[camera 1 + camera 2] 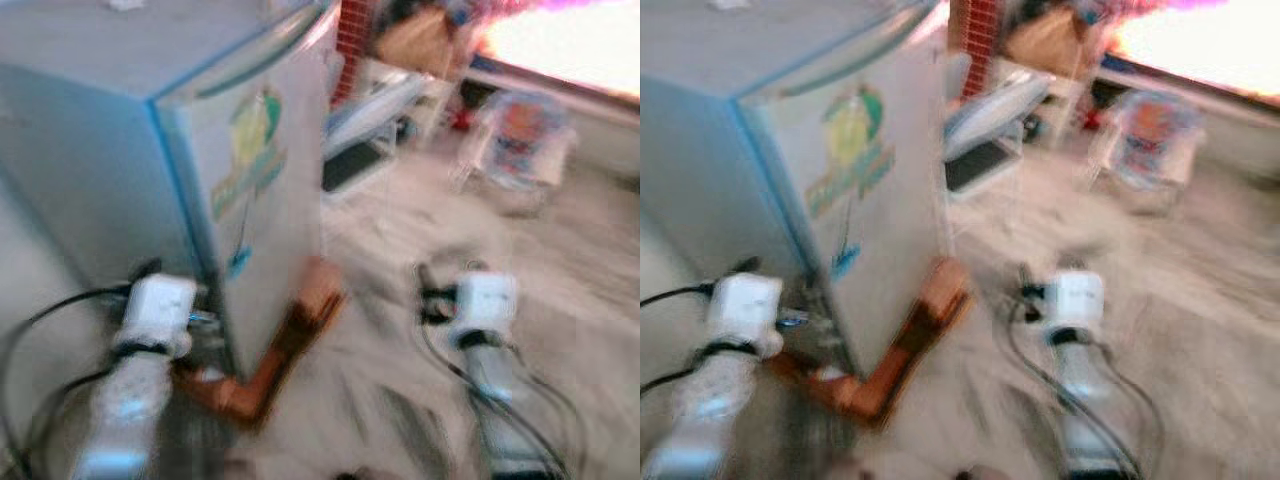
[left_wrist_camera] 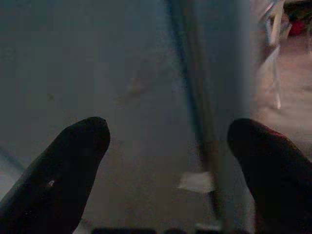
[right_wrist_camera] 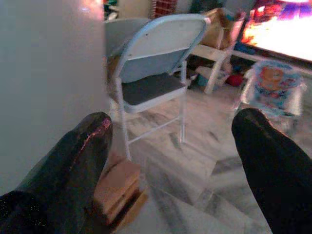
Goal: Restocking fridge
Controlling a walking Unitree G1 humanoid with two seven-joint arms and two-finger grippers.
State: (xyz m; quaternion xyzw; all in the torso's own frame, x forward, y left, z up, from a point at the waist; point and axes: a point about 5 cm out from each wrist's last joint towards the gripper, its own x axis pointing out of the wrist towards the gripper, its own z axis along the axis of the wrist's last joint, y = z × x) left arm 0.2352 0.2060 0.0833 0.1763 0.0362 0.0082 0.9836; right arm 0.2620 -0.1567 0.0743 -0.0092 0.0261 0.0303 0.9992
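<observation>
The picture from the head is blurry. On the left stands the small white fridge with blue edges (image 1: 200,150). Its door is shut and has a green and yellow sticker (image 1: 255,140) on it. The fridge sits on a brown wooden stand (image 1: 285,350) that pokes out past its bottom corner.

The left gripper (image 2: 165,146) is right up close to the fridge's side, near the blue corner edge. Its jaws are wide apart and hold nothing.

Just past the fridge's far edge is a folding metal chair with a grey seat (image 3: 156,83). It stands very near the fridge, with little room between them.

The right gripper (image 3: 170,141) hangs over the grey marbled floor (image 1: 560,330), a bit apart from the fridge door. Its jaws are wide apart and hold nothing. The floor here is open.

Far off on the right sits a small colourful chair (image 1: 520,140) by a bright glowing TV screen (image 1: 570,40).
</observation>
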